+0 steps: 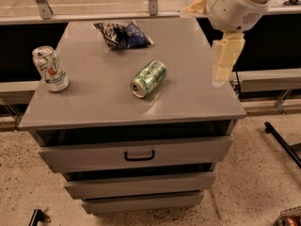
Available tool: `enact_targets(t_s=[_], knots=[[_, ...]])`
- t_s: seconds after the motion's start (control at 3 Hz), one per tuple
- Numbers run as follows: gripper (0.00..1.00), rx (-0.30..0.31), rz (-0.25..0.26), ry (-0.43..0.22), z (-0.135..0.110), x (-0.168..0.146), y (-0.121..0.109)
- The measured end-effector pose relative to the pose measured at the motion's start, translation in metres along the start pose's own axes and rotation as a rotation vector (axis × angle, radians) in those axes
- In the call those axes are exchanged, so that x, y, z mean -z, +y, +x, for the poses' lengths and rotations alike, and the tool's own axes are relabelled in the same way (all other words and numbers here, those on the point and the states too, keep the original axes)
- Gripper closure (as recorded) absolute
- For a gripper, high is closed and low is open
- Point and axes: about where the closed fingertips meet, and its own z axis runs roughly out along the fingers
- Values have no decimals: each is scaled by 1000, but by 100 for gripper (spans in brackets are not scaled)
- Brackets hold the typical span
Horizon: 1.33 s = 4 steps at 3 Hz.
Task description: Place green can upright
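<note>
Task barely begun by my read: green can (148, 78) lies on its side mid-top of the cabinet (193, 102), gripper (225, 62) hangs well apart near the right edge, open and empty, grasping and standing it up remain.

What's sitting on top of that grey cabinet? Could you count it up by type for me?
Drink cans: 2 (the green can lying on its side, the whitish can standing upright)
Snack bags: 1 (the dark blue bag at the back)
Total: 3
The robot's tool hangs by the right edge of the cabinet, apart from all three.
</note>
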Motion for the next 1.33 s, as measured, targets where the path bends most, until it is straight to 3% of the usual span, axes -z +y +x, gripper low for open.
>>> enact_targets(t_s=[0.33, 0.67, 1.33], knots=[[0, 208, -46, -1, -29, -36, -25], [0, 347, -144, 41, -44, -93, -34], [0, 453, -284, 89, -51, -175, -28]])
